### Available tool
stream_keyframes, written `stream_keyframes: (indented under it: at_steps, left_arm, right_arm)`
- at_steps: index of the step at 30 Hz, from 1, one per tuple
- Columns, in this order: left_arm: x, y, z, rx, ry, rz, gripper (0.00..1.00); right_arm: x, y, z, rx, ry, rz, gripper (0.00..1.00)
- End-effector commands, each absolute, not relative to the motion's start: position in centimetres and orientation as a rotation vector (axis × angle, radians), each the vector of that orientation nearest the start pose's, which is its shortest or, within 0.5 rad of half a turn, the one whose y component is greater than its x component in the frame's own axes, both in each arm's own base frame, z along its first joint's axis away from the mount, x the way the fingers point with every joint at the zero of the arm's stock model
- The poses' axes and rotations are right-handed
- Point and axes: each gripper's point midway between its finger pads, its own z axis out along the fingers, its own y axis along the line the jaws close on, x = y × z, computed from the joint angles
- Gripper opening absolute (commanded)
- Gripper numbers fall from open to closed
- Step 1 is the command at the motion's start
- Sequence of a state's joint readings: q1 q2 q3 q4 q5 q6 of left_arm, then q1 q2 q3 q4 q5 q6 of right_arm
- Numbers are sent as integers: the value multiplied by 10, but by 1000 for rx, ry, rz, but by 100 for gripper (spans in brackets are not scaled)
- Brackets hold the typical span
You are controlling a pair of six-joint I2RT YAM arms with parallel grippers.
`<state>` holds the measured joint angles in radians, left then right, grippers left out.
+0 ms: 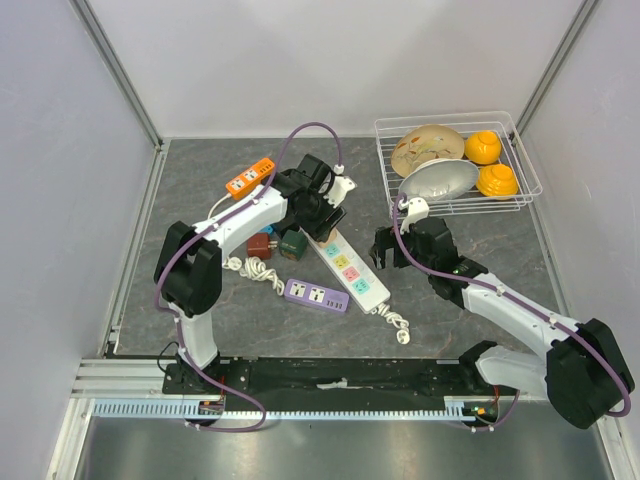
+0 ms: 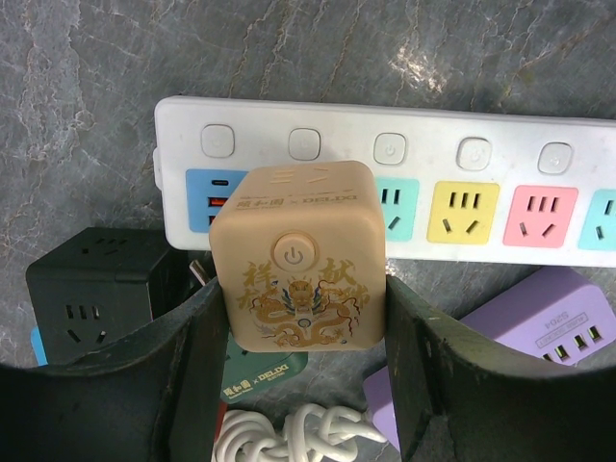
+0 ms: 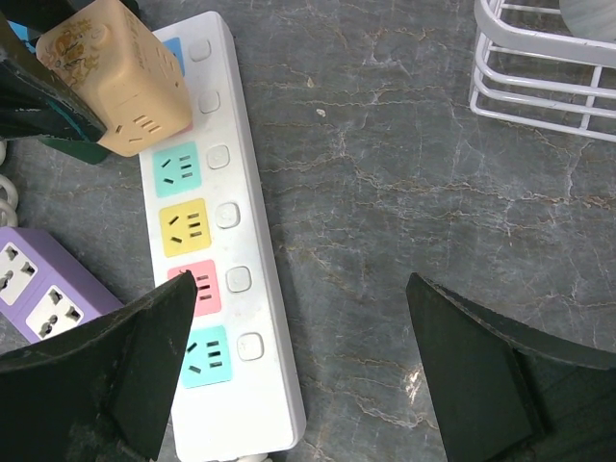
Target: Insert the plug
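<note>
My left pincer [image 2: 306,327] clamped on beige cube plug with gold dragon print [image 2: 300,231], over far end of white plastic power strip [image 2: 433,144]. My right pincer [image 3: 300,351] apart, empty. Risk: unseen prongs miss slots, push skids unbraced strip.

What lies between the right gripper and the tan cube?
Only the white strip, in the right wrist view: its teal socket and yellow socket, both empty, lie between the right gripper and the cube.

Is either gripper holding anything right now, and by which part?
The left gripper grips the tan cube socket by two opposite side faces. The right gripper is open, holding nothing.
</note>
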<state>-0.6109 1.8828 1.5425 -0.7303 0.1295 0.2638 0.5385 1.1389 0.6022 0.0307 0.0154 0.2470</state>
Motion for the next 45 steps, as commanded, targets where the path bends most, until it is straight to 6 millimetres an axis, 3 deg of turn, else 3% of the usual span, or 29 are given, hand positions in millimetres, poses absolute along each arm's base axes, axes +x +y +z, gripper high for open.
stream_keyframes:
  at_steps: [1,13,23,45]
  left_arm:
    - [362,-253,96,1192,2349,-198,2]
    - [364,-264,137,1152,2254,-253,2]
    - [363,-259,141,1150,2249,-228,2]
    - [357,-263,101,1248,2305,-259,2]
  right_arm:
    - [299,190,133,-310,2042,482,98]
    - [298,194,133,-325,2040,506,98]
    - [297,194,132,-327,2044,510,98]
    - [296,195,132,-329,2041,514,98]
